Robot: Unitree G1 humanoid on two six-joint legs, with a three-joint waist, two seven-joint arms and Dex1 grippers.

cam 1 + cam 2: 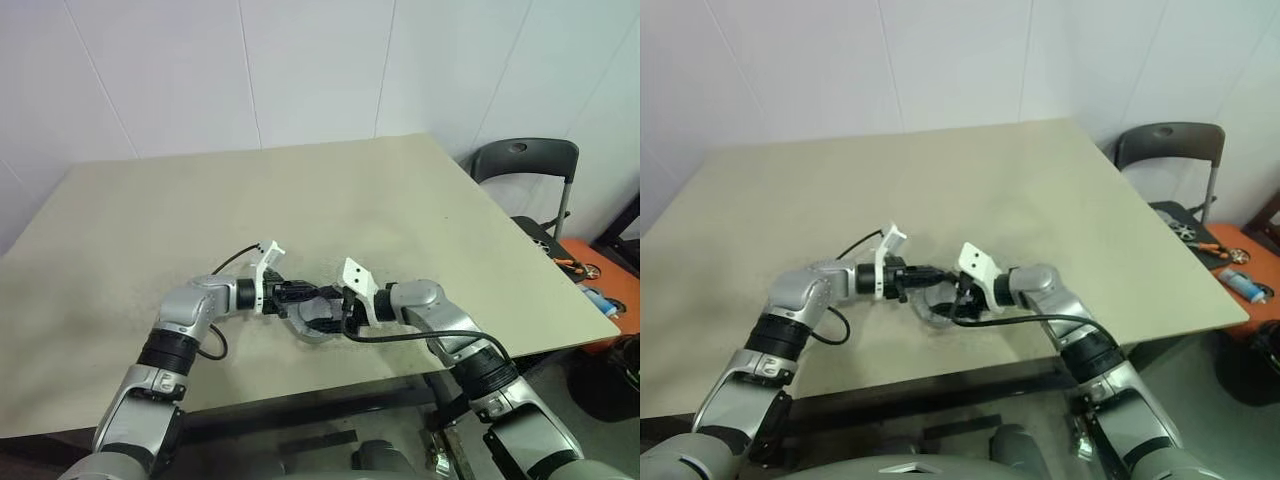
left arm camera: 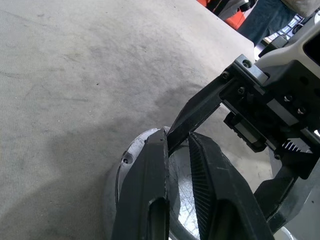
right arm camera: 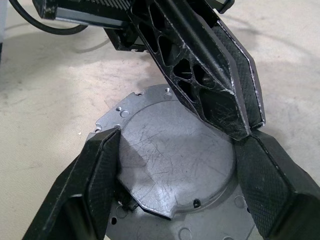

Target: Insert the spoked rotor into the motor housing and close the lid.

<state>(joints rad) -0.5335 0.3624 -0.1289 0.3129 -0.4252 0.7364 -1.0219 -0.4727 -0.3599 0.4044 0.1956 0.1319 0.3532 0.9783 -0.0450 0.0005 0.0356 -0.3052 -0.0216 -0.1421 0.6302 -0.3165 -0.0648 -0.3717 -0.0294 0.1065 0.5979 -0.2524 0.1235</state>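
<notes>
The flat grey metal lid point(image 3: 175, 165), a scratched disc with a notched rim and small holes, lies on the beige worktop point(image 1: 330, 200) near its front edge. The right claw point(image 3: 177, 150) straddles the lid, fingers spread wide at opposite edges. The left claw point(image 2: 177, 145), fingers nearly pressed together, reaches in over the lid's far rim. A dark folding chair point(image 1: 525, 165) stands beyond the worktop's right corner, well apart from the lid.
</notes>
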